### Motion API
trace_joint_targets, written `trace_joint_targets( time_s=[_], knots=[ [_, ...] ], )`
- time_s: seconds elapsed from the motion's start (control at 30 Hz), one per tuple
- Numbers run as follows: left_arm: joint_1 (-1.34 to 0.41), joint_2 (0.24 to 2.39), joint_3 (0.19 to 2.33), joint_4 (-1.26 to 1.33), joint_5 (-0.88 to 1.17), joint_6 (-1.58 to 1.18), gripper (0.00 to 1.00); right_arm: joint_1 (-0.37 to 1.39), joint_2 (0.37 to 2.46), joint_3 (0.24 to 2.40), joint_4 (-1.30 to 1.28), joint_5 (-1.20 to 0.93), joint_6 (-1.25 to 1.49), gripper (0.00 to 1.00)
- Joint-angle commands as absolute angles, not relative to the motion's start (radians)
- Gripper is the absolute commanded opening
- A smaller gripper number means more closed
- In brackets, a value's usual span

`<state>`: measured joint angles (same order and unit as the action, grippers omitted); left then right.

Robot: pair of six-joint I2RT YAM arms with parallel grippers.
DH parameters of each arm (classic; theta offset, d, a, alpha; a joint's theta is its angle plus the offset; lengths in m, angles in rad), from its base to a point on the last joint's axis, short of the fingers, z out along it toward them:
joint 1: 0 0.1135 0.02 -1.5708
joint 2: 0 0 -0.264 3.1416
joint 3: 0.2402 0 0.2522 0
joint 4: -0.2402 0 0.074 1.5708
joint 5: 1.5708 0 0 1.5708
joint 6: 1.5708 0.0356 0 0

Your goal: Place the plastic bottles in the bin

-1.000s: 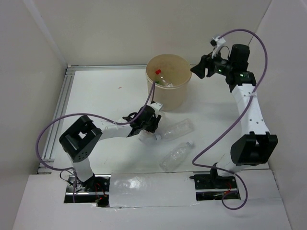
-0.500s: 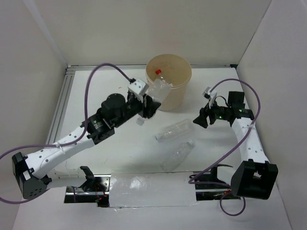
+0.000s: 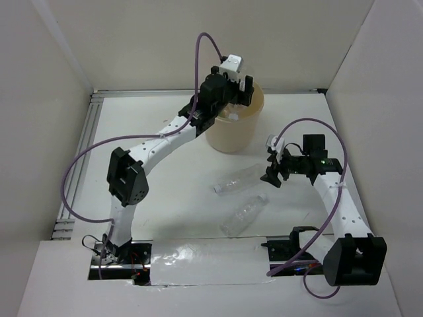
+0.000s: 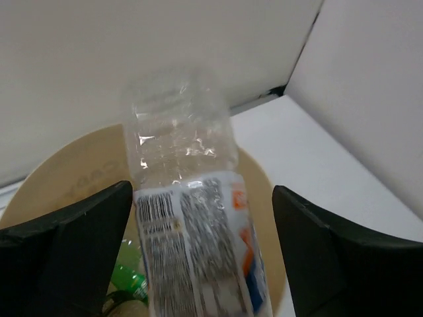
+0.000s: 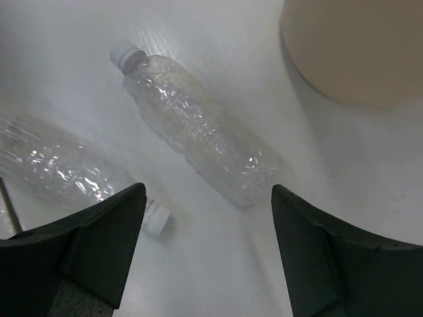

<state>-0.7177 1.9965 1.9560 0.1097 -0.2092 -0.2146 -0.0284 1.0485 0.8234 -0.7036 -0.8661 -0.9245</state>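
The beige bin [image 3: 232,137] stands at the back of the table. My left gripper [image 3: 235,88] hovers over its mouth, open. A clear labelled plastic bottle [image 4: 192,231] hangs blurred between the wide-apart jaws of the left gripper [image 4: 201,191], beside the left finger and clear of the right one. Below it a green bottle [image 4: 129,281] lies in the bin [image 4: 66,165]. Two clear white-capped bottles [image 3: 239,179] [image 3: 243,214] lie on the table. My right gripper [image 3: 271,173] is open just right of the upper one [image 5: 198,132], with nothing between its fingers [image 5: 208,191].
White walls enclose the table on three sides. A metal rail [image 3: 82,152] runs along the left edge. Purple cables loop over both arms. The second table bottle [image 5: 59,165] lies at the left of the right wrist view, the bin wall [image 5: 357,53] at top right.
The left arm carried the labelled bottle from the table up over the bin and its jaws opened. The right arm came down from beside the bin toward the table bottles and opened wider.
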Motion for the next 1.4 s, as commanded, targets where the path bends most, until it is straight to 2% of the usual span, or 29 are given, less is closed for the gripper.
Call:
trace_joint_targets(
  time_s=[0.0,0.1,0.17,0.2,0.4,0.57,0.67,0.73,0.77,0.8,0.83,1.0,1.03,1.13,1.17,1.3,1.37],
  knots=[
    [-0.687,1.997,2.063,0.097,-0.23,-0.241,1.0,0.014,1.023,0.798,-0.635,-0.825,-1.034,0.84],
    [-0.687,1.922,2.046,0.069,-0.209,-0.21,1.0,0.049,1.058,0.778,-0.612,-0.804,-1.153,0.87],
    [-0.699,1.847,1.956,0.04,-0.189,-0.183,1.0,0.093,1.094,0.778,-0.585,-0.773,-1.205,0.87],
    [-0.699,1.745,1.904,0.04,-0.158,-0.152,1.0,0.127,1.139,0.79,-0.575,-0.762,-1.236,0.88],
    [-0.802,1.309,1.303,0.013,-0.189,-0.155,1.0,0.208,1.333,0.816,-0.51,-0.684,-1.334,0.89],
    [-0.88,0.929,0.849,-0.078,-0.205,-0.337,1.0,0.285,1.449,0.834,-0.448,-0.591,-1.394,0.89],
    [-0.965,0.816,0.68,-0.135,-0.267,-0.48,1.0,0.322,1.506,0.834,-0.384,-0.535,-1.394,0.89],
    [-1.031,0.732,0.618,-0.158,-0.326,-0.562,1.0,0.334,1.528,0.834,-0.383,-0.526,-1.413,0.83],
    [-1.048,0.71,0.577,-0.185,-0.348,-0.587,1.0,0.345,1.537,0.834,-0.408,-0.526,-1.426,0.77],
    [-1.061,0.689,0.562,-0.204,-0.369,-0.609,1.0,0.345,1.537,0.845,-0.432,-0.526,-1.439,0.68],
    [-1.072,0.655,0.549,-0.216,-0.382,-0.623,1.0,0.345,1.52,0.845,-0.498,-0.549,-1.448,0.5],
    [-1.083,0.591,0.488,-0.219,-0.365,-0.65,1.0,0.376,1.404,0.961,-0.737,-0.679,-1.448,0.11],
    [-1.083,0.577,0.477,-0.189,-0.348,-0.65,1.0,0.376,1.369,0.986,-0.782,-0.74,-1.431,0.07],
    [-1.083,0.6,0.433,-0.089,-0.279,-0.6,1.0,0.457,1.2,1.131,-0.738,-0.817,-1.187,0.06],
    [-1.083,0.6,0.433,-0.062,-0.269,-0.6,1.0,0.457,1.183,1.132,-0.715,-0.828,-1.186,0.06],
    [-1.083,0.722,0.443,0.033,-0.224,-0.557,1.0,0.48,1.172,1.29,-0.543,-0.839,-0.846,0.11],
    [-1.092,0.808,0.471,0.066,-0.215,-0.534,1.0,0.465,1.181,1.353,-0.404,-0.769,-0.754,0.14]
  ],
)
